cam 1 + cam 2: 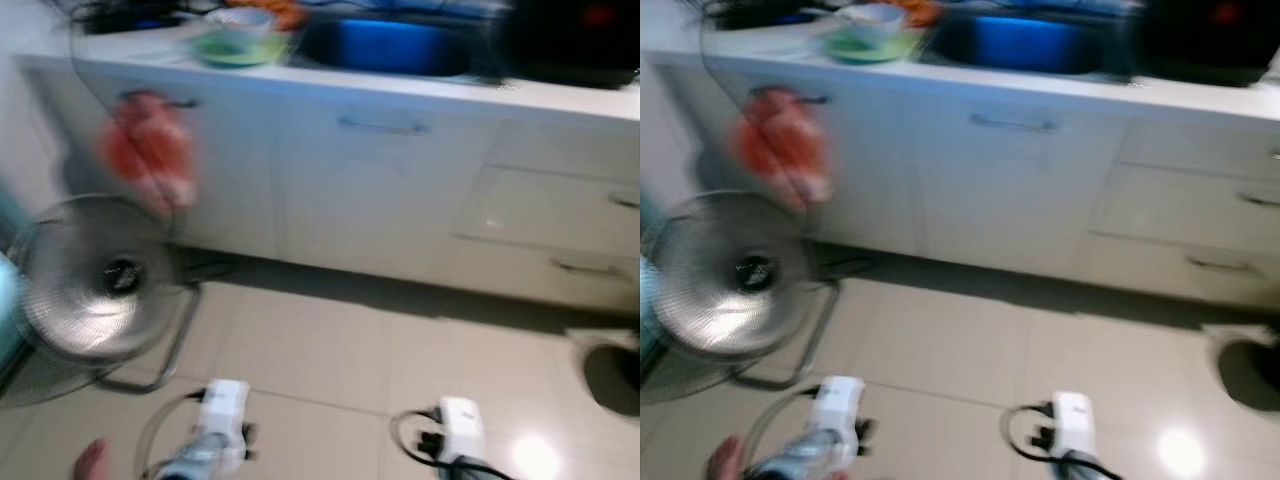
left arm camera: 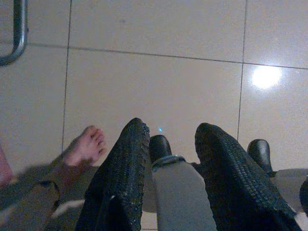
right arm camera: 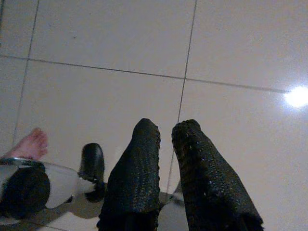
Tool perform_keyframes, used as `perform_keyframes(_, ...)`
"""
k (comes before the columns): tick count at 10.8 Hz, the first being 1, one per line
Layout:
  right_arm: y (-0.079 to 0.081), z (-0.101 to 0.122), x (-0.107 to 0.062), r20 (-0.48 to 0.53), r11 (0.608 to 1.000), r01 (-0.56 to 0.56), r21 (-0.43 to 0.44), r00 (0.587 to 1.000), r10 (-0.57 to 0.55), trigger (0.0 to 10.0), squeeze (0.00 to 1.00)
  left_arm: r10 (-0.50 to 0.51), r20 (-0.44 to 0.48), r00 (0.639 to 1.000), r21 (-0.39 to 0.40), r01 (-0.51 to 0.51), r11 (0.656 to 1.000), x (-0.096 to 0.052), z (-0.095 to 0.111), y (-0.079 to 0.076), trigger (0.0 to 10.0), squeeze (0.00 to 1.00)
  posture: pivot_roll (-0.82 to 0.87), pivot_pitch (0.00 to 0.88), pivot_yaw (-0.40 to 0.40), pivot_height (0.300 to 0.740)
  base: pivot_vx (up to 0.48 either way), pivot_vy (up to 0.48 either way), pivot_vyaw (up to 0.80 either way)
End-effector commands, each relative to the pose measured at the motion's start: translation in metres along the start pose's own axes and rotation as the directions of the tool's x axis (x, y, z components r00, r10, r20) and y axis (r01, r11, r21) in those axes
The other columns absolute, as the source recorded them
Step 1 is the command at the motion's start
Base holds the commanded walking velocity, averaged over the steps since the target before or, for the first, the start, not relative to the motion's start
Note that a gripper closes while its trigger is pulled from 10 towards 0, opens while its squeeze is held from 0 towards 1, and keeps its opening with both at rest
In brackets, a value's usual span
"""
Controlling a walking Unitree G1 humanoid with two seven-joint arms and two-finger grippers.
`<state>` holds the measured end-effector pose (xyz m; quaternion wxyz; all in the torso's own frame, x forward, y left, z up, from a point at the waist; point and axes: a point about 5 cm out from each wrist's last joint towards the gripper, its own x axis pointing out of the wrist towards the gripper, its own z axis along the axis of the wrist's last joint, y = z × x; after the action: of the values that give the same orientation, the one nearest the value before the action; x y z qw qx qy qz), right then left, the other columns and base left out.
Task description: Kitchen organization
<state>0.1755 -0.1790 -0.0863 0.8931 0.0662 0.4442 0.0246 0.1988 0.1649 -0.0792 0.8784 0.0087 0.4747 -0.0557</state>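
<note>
The head views are blurred. A white kitchen counter (image 1: 560, 98) runs across the far side, with a blue sink (image 1: 385, 48) set in it. Stacked bowls (image 1: 240, 40), green and pale, stand left of the sink. Both arms hang low over the tiled floor, the left arm (image 1: 222, 410) and the right arm (image 1: 460, 425). In the left wrist view my left gripper (image 2: 171, 130) is open and holds nothing. My right gripper (image 3: 166, 126) points at the floor with its fingers nearly together, nothing between them.
A standing fan (image 1: 100, 280) is on the floor at left, with a red bag (image 1: 150, 150) hanging from the cabinet above it. A person's bare foot (image 2: 86, 144) is close by my left side. A black appliance (image 1: 575, 40) sits on the counter's right.
</note>
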Motion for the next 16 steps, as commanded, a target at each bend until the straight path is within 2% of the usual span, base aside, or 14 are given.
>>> perform_keyframes(1, 0.0047, -0.0019, 0.0007, -0.009, 1.0, -0.017, 0.004, 1.0, 0.017, 10.0, 0.0, 0.02, -0.013, 1.0, 0.003, -0.02, 1.0, -0.0012, -0.003, 0.0066, 10.0, 0.0, 0.07, 0.062, -0.003, 0.74, 0.345, 0.285, 0.0)
perform_keyframes(4, 0.0047, -0.0003, 0.0011, -0.006, 1.0, -0.015, 0.005, 1.0, 0.015, 10.0, 0.0, 0.025, -0.01, 1.0, 0.003, -0.025, 1.0, -0.001, -0.0015, 0.0069, 10.0, 0.0, 0.07, 0.058, -0.004, 0.74, 0.345, 0.289, 0.0)
perform_keyframes(8, 0.0038, 0.0006, 0.0011, -0.004, 1.0, -0.013, 0.008, 1.0, 0.013, 10.0, 0.0, 0.034, -0.004, 0.999, 0.0, -0.034, 0.999, -0.0008, -0.0004, 0.0064, 10.0, 0.0, 0.08, 0.056, -0.01, 0.74, 0.438, 0.0, 0.0)
perform_keyframes(11, 0.0037, -0.0004, 0.0007, -0.008, 1.0, -0.023, -0.007, 1.0, 0.023, 10.0, 0.0, 0.051, 0.005, 0.999, -0.055, -0.05, 0.997, -0.001, -0.0025, 0.0062, 10.0, 0.0, 0.09, 0.081, -0.014, 0.74, 0.0, 0.0, 0.0)
perform_keyframes(16, 0.005, 0.0003, 0.0012, 0.002, 1.0, -0.009, 0.025, 1.0, 0.009, 10.0, 0.0, 0.046, 0.006, 0.999, -0.026, -0.046, 0.999, -0.0011, -0.0004, 0.0081, 10.0, 0.0, 0.08, 0.1, 0.0, 0.74, 0.0, 0.0, 0.0)
